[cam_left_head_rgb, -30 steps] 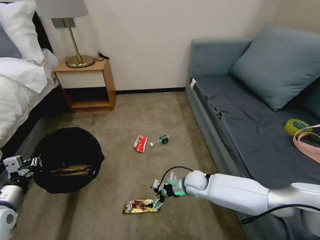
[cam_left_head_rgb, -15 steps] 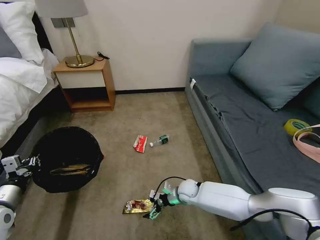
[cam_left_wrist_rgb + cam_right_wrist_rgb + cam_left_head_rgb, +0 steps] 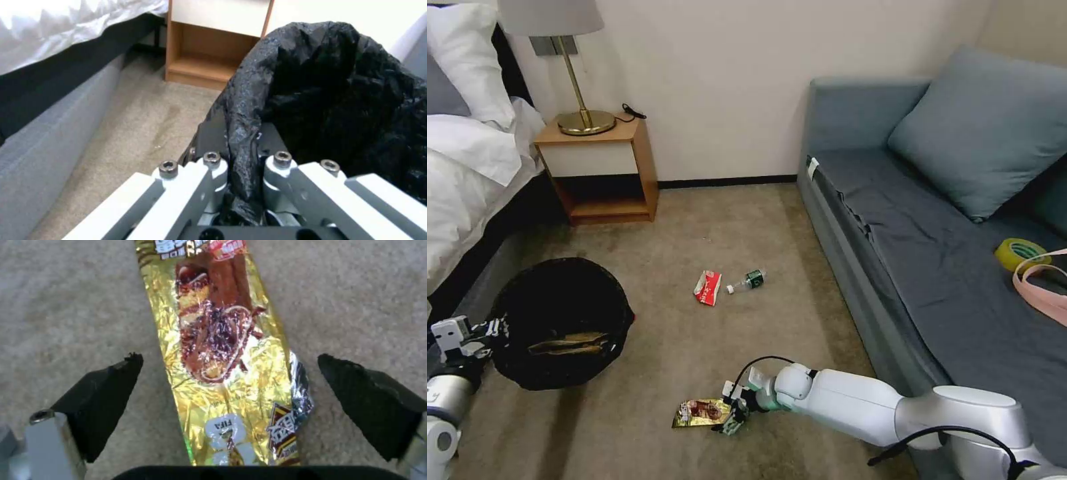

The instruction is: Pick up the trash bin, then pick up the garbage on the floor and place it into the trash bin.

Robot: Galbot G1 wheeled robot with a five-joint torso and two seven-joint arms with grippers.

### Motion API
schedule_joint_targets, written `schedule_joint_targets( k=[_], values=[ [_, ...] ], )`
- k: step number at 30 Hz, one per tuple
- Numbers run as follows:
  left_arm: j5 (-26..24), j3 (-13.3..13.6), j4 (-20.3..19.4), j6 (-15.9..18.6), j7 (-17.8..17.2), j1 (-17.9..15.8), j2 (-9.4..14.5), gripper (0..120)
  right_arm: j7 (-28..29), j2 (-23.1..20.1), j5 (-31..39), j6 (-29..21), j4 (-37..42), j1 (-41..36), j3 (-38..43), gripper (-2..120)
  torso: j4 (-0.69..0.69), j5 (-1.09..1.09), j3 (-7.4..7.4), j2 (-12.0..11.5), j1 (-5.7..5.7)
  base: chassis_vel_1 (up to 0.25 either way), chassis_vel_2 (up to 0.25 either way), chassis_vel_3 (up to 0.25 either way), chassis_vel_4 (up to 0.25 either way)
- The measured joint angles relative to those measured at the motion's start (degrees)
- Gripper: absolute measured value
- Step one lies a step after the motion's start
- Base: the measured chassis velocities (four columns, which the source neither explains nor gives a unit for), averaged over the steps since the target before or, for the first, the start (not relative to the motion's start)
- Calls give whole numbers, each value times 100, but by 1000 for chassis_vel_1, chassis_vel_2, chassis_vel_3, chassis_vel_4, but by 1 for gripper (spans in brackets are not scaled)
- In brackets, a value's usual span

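Note:
The trash bin (image 3: 560, 320), lined with a crinkly black bag (image 3: 338, 93), hangs just off the carpet at the left, and my left gripper (image 3: 490, 330) is shut on its rim (image 3: 242, 160). A crumpled brown paper bag (image 3: 568, 342) lies inside it. Low at the front centre, my right gripper (image 3: 730, 420) is open over the end of the gold-brown snack wrapper (image 3: 699, 413); in the right wrist view the wrapper (image 3: 227, 356) lies flat on the carpet between the two black fingertips (image 3: 111, 386). Farther back lie a red-and-white packet (image 3: 708, 287) and a small clear bottle (image 3: 748, 280).
A grey sofa (image 3: 907, 253) with a cushion and a yellow tape roll (image 3: 1019, 253) runs along the right. A wooden nightstand (image 3: 602, 170) with a lamp stands at the back left, beside the bed (image 3: 467, 173). Open carpet lies between bin and wrapper.
My right arm has lowered and drawn nearer, bringing the open gripper down around the wrapper's near end. The bin in my left gripper has barely shifted.

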Motion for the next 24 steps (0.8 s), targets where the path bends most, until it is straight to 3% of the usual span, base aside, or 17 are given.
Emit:
schedule_joint_targets(
  k=[24],
  values=[
    [62, 41, -11, -42, 58, 36, -34, 5, 70, 205, -552, 394, -557, -268, 310, 100, 1, 2, 0, 1, 0, 0, 0, 0, 0]
  ],
)
